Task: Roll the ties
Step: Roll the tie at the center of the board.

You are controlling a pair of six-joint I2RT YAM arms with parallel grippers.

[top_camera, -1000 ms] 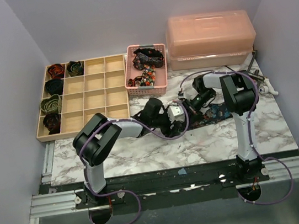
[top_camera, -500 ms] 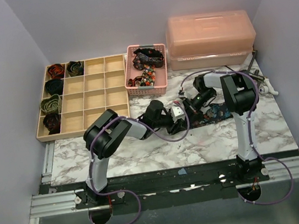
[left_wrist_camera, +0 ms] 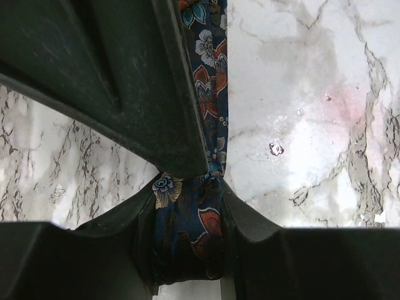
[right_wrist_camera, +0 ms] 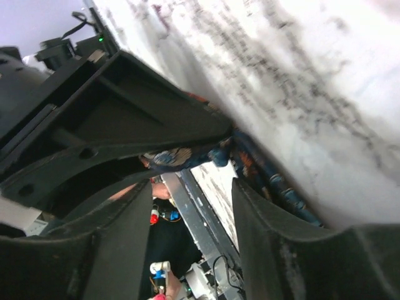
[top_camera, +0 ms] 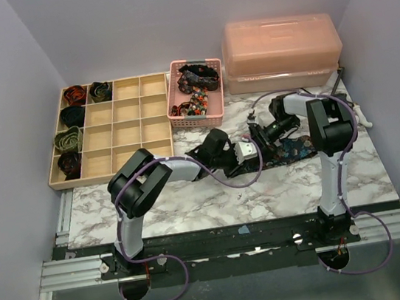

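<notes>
Tie (left_wrist_camera: 209, 81) on table (left_wrist_camera: 300, 94); L gripper (left_wrist_camera: 187, 231) pinching rolled end; R gripper (right_wrist_camera: 187, 197) jaws apart.

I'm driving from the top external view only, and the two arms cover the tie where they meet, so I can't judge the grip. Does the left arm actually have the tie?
Observer: Yes. In the left wrist view the left gripper has its jaws pressed on both sides of a bunched part of the navy floral tie.
Operator: And the right one?
Observer: The right wrist view shows the right gripper with jaws apart and nothing clamped. The tie lies just past their tips.
Operator: Is the rest rolled?
Observer: No. Only the held part looks wrapped over itself. Beyond it, a single flat strip runs away across the marble table.
</notes>
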